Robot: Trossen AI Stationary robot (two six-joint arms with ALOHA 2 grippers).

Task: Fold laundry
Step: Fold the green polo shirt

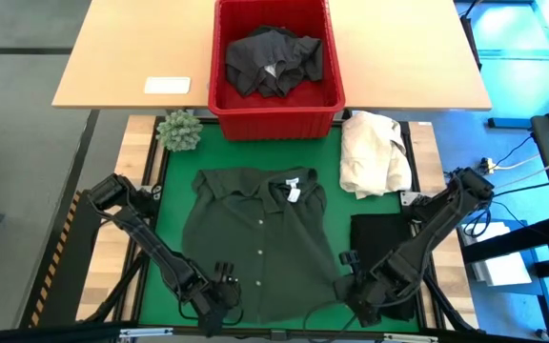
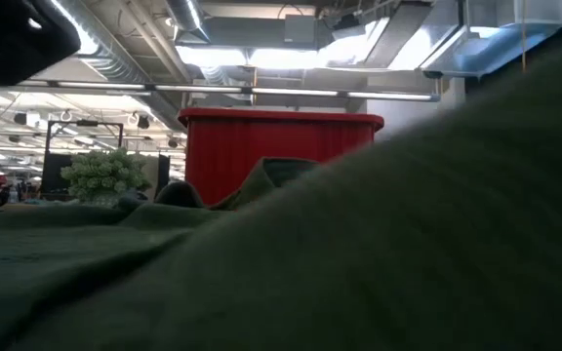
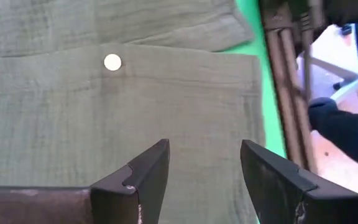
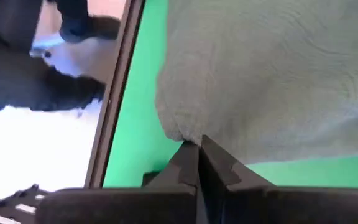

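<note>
A dark green button shirt (image 1: pixel 260 243) lies spread on the green mat (image 1: pixel 174 176), collar toward the red basket (image 1: pixel 274 105). My left gripper (image 1: pixel 219 286) stands open just above the shirt's near hem (image 3: pixel 229 124), left of the button row, with nothing between its fingers. My right gripper (image 1: pixel 355 286) is shut at the shirt's near right corner. In the low view the green cloth (image 2: pixel 427 224) rises high on the right. A folded black garment (image 1: pixel 384 243) lies on the mat's right side. A dark grey garment (image 1: pixel 274 62) lies in the basket. My right gripper pinches the shirt's near right hem corner (image 4: pixel 178 132) between its two shut fingertips. The fingers slant down at it from the table's near right. The cloth puckers toward the tips and the rest of the shirt stays on the mat; one layer or several, I cannot tell.
A cream-white cloth heap (image 1: pixel 375 152) lies at the mat's far right, and a small green plant (image 1: pixel 179 131) stands at its far left. The basket sits on a wooden table (image 1: pixel 132 57) beyond the mat, with a white card (image 1: pixel 167 85) on it. Dark frame rails (image 3: pixel 284 93) edge the mat's near side.
</note>
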